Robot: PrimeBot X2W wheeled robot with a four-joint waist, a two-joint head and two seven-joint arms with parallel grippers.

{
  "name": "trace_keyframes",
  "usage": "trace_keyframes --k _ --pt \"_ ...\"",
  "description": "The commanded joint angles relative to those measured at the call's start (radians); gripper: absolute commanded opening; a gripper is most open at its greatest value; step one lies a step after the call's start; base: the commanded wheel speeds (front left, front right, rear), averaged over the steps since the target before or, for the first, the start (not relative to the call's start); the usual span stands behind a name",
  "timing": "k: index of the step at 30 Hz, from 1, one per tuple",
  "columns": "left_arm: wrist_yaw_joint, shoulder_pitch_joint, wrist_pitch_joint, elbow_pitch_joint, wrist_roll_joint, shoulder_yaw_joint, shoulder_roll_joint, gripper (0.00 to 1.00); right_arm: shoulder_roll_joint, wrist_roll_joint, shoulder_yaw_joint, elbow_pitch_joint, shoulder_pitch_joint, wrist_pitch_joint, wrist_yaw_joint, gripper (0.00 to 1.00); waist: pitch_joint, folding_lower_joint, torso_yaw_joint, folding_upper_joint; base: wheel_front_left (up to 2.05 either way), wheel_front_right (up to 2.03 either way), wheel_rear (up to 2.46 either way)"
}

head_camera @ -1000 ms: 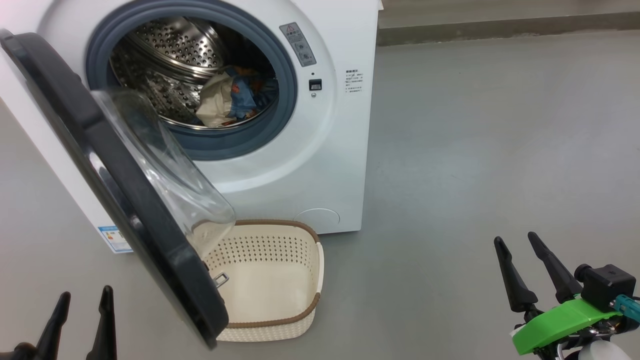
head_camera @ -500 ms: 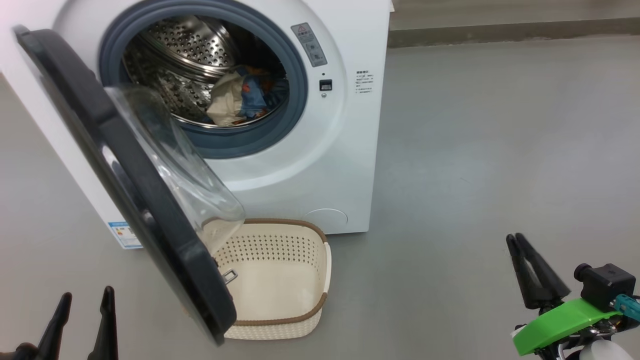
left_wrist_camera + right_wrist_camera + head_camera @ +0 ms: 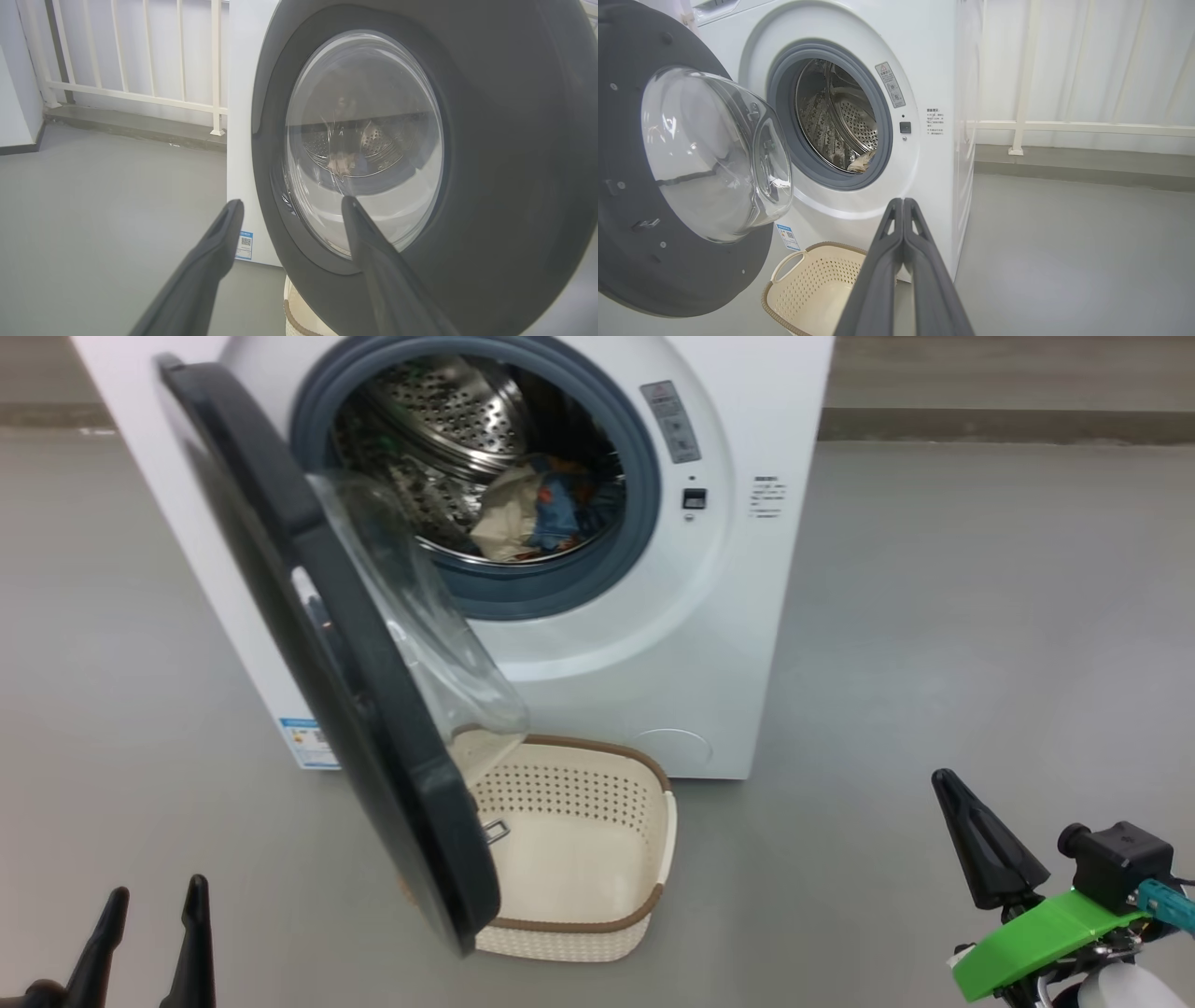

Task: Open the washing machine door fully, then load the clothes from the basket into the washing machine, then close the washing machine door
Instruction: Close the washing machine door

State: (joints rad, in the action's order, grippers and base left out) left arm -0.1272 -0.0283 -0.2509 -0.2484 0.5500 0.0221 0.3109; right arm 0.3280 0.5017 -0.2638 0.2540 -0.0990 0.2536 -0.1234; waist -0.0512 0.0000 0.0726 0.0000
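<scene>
One white washing machine is being shown standing on a grey floor, with its round opening being turned toward the head camera. Inside the opening, a steel drum with many small holes is being framed by a grey-blue rubber seal.

The door is being held open on the robot's left of the opening. It is swung well out from the machine's front, so that its black rim is being seen nearly edge-on in the head view. Its clear glass bowl is being seen bulging toward the machine.

The basket is being seen on the floor just in front of the machine, below the opening. Its left part is being hidden behind the lower edge of the door.

The clothes are being seen as a blue and cream bundle lying inside the drum, low and toward the back.

The right tool is being seen at the lower right of the head view, well apart from the machine. Its two fingers are being pressed together with nothing between them.

The left tool is being seen at the lower left, spread wide and gripping nothing. In the left wrist view it is being pointed at the outer face of the door without touching it.

A blue sticker is being seen low on the machine's front, beside the door.
</scene>
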Motion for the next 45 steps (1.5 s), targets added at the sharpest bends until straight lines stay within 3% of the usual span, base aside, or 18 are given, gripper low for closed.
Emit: trace_keyframes --k 1,26,38,45 --pt "-0.003 0.021 -0.011 0.015 -0.015 -0.042 0.025 1.00 0.033 0.008 -0.025 -0.027 -0.048 0.008 -0.007 0.00 -0.004 0.0000 0.049 0.0000 0.00 0.00 0.00" --pt "-0.003 0.030 -0.011 0.009 -0.007 -0.027 0.030 1.00 0.041 -0.004 -0.155 -0.131 -0.232 0.008 -0.007 0.00 -0.013 0.0000 0.352 0.0000 0.00 0.00 0.00" --pt "-0.003 0.035 -0.011 0.015 0.000 -0.019 0.029 1.00 0.010 -0.013 -0.287 -0.192 -0.365 0.008 -0.007 0.00 -0.014 0.0000 0.407 0.0000 0.00 0.00 0.00" --pt "-0.003 0.034 -0.011 0.024 -0.004 -0.028 0.018 1.00 -0.022 -0.011 -0.419 -0.203 -0.464 0.008 -0.007 0.00 -0.006 0.0000 0.415 0.0000 0.00 0.00 0.00"
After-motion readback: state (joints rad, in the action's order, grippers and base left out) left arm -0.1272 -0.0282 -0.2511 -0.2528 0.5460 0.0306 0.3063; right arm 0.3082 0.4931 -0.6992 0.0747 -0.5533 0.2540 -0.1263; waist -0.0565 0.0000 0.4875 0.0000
